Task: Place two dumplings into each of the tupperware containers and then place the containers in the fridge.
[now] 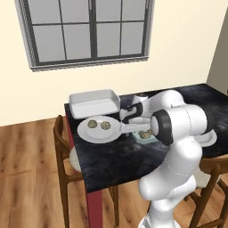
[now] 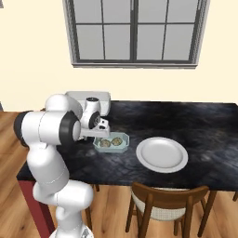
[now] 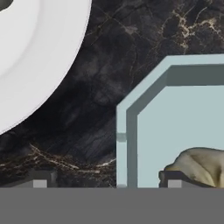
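The pale blue tupperware container (image 3: 175,113) lies on the dark table with two dumplings in it (image 2: 106,143) (image 2: 117,140). My gripper (image 3: 107,181) is open, low over the container's rim: one fingertip (image 3: 175,180) stands inside, close to a tan dumpling (image 3: 199,164), while the other (image 3: 39,180) is outside over the table. From the base views the gripper (image 1: 132,122) (image 2: 98,136) hangs at the container's (image 1: 144,135) end nearest the round plate. Two more dumplings (image 1: 92,123) (image 1: 105,125) rest on that plate (image 1: 89,133). The larger white container (image 1: 93,103) stands behind it. The fridge is out of view.
A second round white plate (image 2: 161,154) lies bare to the right of the blue container. Wooden chairs stand at the table's left end (image 1: 62,151) and at its front edge (image 2: 162,204). A window is set in the wall behind the table.
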Tool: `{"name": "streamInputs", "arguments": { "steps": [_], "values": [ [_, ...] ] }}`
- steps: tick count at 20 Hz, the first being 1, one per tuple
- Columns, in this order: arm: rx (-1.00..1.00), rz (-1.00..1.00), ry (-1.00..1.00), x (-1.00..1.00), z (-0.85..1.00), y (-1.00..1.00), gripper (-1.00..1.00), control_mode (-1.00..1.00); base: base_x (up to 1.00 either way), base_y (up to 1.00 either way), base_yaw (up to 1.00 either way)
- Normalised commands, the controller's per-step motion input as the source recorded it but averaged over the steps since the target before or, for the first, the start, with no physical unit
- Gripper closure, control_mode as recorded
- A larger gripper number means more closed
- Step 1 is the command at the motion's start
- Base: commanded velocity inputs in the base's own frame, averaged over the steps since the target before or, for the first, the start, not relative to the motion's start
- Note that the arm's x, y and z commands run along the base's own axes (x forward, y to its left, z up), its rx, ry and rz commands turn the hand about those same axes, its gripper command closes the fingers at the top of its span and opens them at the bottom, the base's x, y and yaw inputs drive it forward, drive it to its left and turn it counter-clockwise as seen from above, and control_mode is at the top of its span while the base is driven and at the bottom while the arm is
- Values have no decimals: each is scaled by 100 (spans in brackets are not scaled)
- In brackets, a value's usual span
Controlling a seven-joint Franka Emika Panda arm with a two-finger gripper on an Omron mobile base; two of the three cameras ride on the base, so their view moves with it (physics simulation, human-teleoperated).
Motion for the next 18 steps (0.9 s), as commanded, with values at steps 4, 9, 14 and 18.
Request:
{"name": "streamInputs", "arguments": {
  "steps": [4,9,14,18],
  "values": [
    [0,0,0,0,-15,3,-100,-100,0,0,0],
    [0,-1,0,0,-17,0,-100,-100,0,0,0],
    [-1,-3,0,-9,-21,7,-100,-100,0,0,0],
    [0,-2,0,-1,-28,0,-100,-100,0,0,0]
  ]
}}
